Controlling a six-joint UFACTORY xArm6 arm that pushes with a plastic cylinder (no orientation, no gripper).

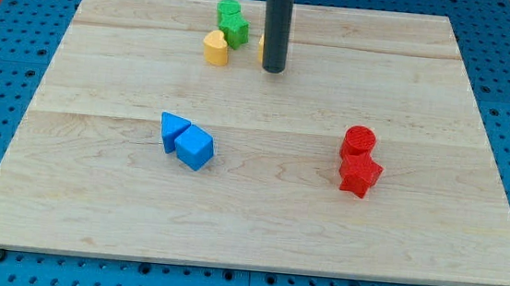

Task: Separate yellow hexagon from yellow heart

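Note:
A yellow heart block [215,47] lies near the view's top, left of centre. A second yellow block, the hexagon [261,47], shows only as a sliver at the left side of my dark rod, which hides most of it. My tip [273,70] rests on the board right beside that yellow block, a short way to the right of the yellow heart. The two yellow blocks lie apart, with a gap between them.
Two green blocks [232,22] sit just above the yellow heart. A blue triangle [174,128] and a blue cube [194,147] touch at centre left. A red cylinder [359,140] and a red star-like block [360,174] sit at right. The wooden board [258,208] ends at blue pegboard.

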